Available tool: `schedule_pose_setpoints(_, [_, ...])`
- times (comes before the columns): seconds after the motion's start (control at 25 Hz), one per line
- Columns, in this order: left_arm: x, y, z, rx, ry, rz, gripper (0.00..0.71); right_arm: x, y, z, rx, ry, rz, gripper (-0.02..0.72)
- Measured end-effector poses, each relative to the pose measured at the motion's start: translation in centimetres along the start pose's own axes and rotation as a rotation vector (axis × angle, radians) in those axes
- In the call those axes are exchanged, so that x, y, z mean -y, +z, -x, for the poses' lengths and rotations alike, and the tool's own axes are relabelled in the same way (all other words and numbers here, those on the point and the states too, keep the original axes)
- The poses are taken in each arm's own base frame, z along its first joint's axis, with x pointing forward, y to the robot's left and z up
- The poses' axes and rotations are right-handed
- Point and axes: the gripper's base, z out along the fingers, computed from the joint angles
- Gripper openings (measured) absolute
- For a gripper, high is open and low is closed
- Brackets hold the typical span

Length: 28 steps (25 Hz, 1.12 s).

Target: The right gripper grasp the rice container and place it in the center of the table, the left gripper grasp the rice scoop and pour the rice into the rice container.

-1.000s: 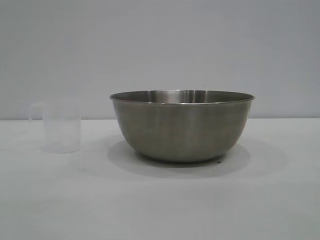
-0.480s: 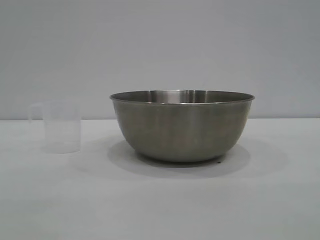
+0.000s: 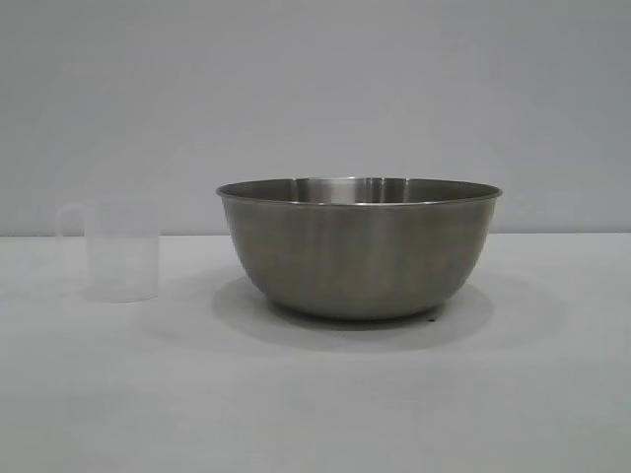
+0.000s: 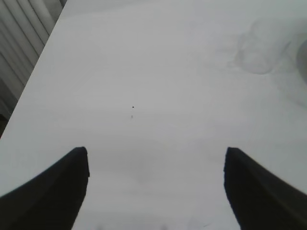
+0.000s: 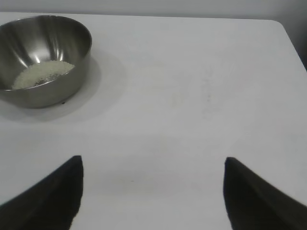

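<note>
The steel rice container (image 3: 360, 246) stands upright on the white table (image 3: 315, 394), near the middle of the exterior view. In the right wrist view the rice container (image 5: 41, 57) holds a small heap of white rice (image 5: 43, 73). The clear plastic rice scoop (image 3: 116, 251) stands upright to the container's left, handle turned away from it; it shows faintly as the scoop (image 4: 259, 50) in the left wrist view. My left gripper (image 4: 156, 153) is open over bare table, well short of the scoop. My right gripper (image 5: 153, 160) is open too, apart from the container. Neither holds anything.
The table's side edge (image 4: 33, 81) runs near the left gripper, with a ribbed grey wall beyond it. A rounded table corner (image 5: 283, 26) shows far from the right gripper. A plain grey wall (image 3: 315, 99) stands behind the table.
</note>
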Motion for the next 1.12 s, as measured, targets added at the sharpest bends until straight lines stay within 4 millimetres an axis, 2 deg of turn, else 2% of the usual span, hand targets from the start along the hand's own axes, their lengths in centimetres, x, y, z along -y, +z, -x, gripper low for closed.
schedule_pose_setpoints(1.12, [0.03, 0.00, 0.00, 0.000, 0.004, -0.004, 0.515, -0.03, 0.00, 0.00, 0.000, 0.015, -0.024, 0.566])
